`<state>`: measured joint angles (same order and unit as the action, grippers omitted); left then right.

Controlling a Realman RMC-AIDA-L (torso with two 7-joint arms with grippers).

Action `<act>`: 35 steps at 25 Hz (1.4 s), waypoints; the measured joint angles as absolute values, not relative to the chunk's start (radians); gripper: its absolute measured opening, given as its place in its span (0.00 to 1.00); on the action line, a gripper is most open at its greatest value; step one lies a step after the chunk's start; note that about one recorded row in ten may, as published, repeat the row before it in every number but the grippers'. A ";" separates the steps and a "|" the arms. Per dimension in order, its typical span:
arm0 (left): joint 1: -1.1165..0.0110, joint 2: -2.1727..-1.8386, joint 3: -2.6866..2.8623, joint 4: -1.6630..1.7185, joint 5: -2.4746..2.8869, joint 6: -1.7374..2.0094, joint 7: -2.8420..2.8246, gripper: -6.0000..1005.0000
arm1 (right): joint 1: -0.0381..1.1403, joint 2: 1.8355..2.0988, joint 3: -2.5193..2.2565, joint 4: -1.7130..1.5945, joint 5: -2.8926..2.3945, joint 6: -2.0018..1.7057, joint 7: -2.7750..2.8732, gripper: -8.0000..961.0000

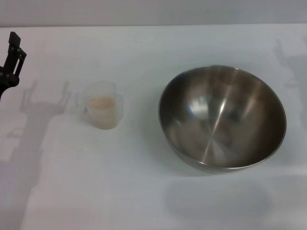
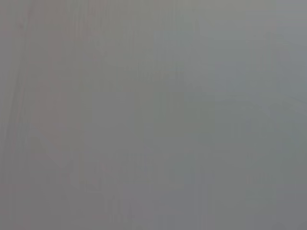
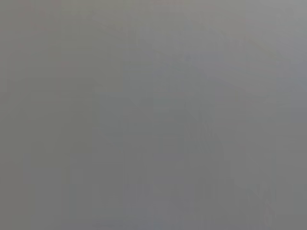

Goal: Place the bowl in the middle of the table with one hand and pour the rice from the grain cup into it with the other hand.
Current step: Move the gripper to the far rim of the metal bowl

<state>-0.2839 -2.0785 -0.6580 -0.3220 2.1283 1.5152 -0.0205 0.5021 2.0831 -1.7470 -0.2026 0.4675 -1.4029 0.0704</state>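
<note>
In the head view the large stainless-steel bowl (image 1: 222, 117) stands upright and empty on the white table (image 1: 96, 191), right of centre. The small clear grain cup (image 1: 102, 105) stands upright left of centre, with pale rice (image 1: 103, 106) in its lower part. My left gripper (image 1: 11, 60) shows only as a black piece at the far left edge, well apart from the cup. My right gripper is out of view. Both wrist views show only plain grey, with none of these things in them.
The table's far edge (image 1: 153, 25) meets a grey wall. Arm shadows fall on the tabletop at the left and at the far right.
</note>
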 joint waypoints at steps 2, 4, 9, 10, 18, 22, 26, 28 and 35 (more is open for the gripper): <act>-0.284 -2.079 -0.658 -0.322 2.128 1.514 -0.021 0.82 | 0.502 2.083 -1.747 -0.209 0.468 -1.403 0.033 0.83; -0.284 -2.079 -0.658 -0.322 2.129 1.512 -0.021 0.82 | 0.498 2.083 -1.745 -0.229 0.468 -1.403 -0.045 0.83; -0.282 -2.079 -0.658 -0.321 2.129 1.510 -0.021 0.82 | 0.489 2.085 -1.741 -0.251 0.472 -1.404 -0.158 0.83; -0.282 -2.079 -0.658 -0.321 2.129 1.510 -0.021 0.82 | 0.489 2.085 -1.741 -0.251 0.472 -1.404 -0.158 0.83; -0.282 -2.079 -0.658 -0.322 2.129 1.513 -0.021 0.82 | 0.487 2.082 -1.741 -0.299 0.470 -1.342 -0.279 0.83; -0.282 -2.078 -0.658 -0.322 2.129 1.517 -0.022 0.82 | 0.435 2.082 -1.731 -0.464 0.474 -1.160 -0.287 0.83; -0.278 -2.077 -0.658 -0.323 2.129 1.525 -0.021 0.82 | 0.347 2.081 -1.703 -0.806 0.469 -0.713 -0.283 0.83; -0.275 -2.076 -0.658 -0.322 2.129 1.527 -0.022 0.82 | 0.330 2.083 -1.687 -0.933 0.469 -0.510 -0.282 0.83; -0.270 -2.076 -0.658 -0.318 2.131 1.536 -0.022 0.82 | 0.335 2.080 -1.636 -1.240 0.479 0.071 -0.241 0.83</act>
